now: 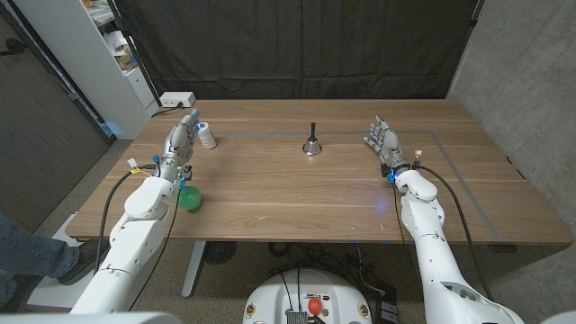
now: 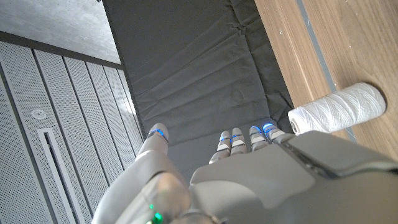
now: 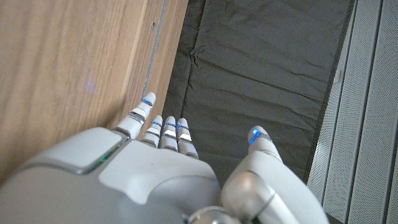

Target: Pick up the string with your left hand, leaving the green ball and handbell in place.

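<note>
Wood table (image 1: 297, 198), blk curtain (image 1: 297, 45) behind

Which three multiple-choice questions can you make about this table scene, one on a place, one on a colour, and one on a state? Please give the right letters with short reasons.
1. Where does the handbell stand?
A. near the table's middle
B. beside the right hand
C. on the floor

2. What colour is the ball by the left arm?
A. red
B. green
C. yellow

3. What is the left hand doing?
A. holding the string spool
B. holding the handbell
C. holding nothing, beside the spool

Answers: 1 A, it stands between both arms. 2 B, it is plainly green. 3 C, its fingers are spread and the spool stands on the table.
</note>
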